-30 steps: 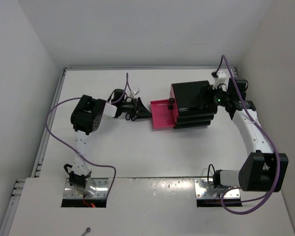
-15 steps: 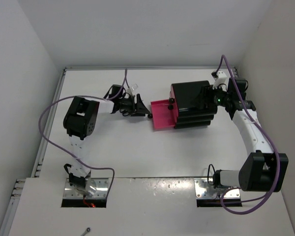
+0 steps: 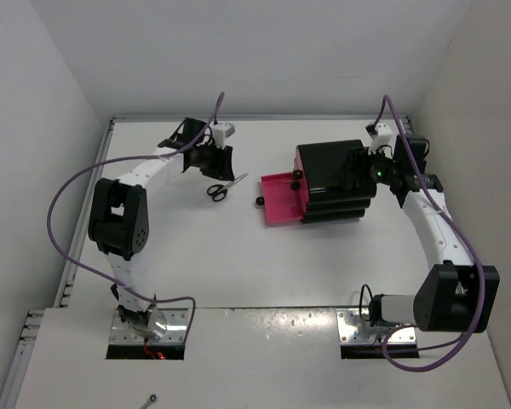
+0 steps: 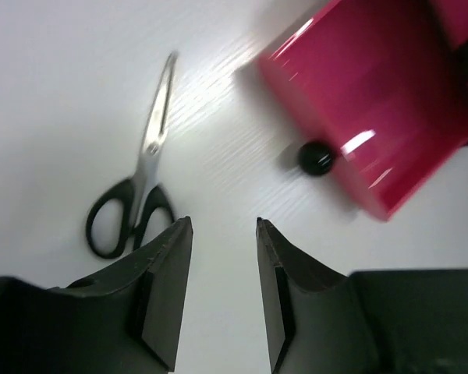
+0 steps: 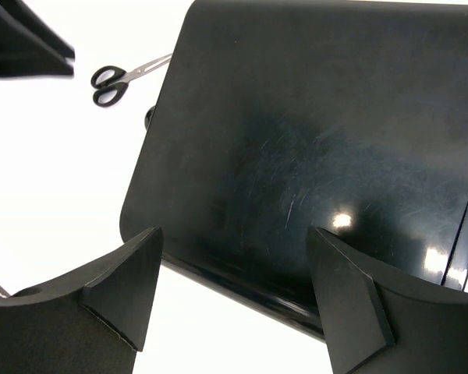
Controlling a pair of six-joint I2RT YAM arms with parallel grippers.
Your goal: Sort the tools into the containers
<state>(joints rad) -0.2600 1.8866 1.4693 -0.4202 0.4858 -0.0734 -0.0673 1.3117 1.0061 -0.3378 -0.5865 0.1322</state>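
Black-handled scissors (image 3: 224, 186) lie flat on the white table, left of the open drawer; they also show in the left wrist view (image 4: 136, 179) and the right wrist view (image 5: 117, 78). The glossy black box (image 3: 334, 175) has one magenta-pink drawer (image 3: 281, 200) pulled out leftward, with its black knob (image 3: 259, 201) at the front. My left gripper (image 3: 221, 166) hovers just behind the scissors, open and empty (image 4: 222, 226). My right gripper (image 3: 356, 175) is open above the box top (image 5: 320, 156), holding nothing (image 5: 234, 234). Pliers and screwdriver are out of view.
White walls close the table in at the back, left and right. A second knob (image 3: 296, 175) shows on the box front above the open drawer. A purple cable (image 3: 68, 204) loops out left of my left arm.
My left arm has swung back and to the left, away from the drawer front, and the scissors now lie uncovered on the table. The right arm has not moved.
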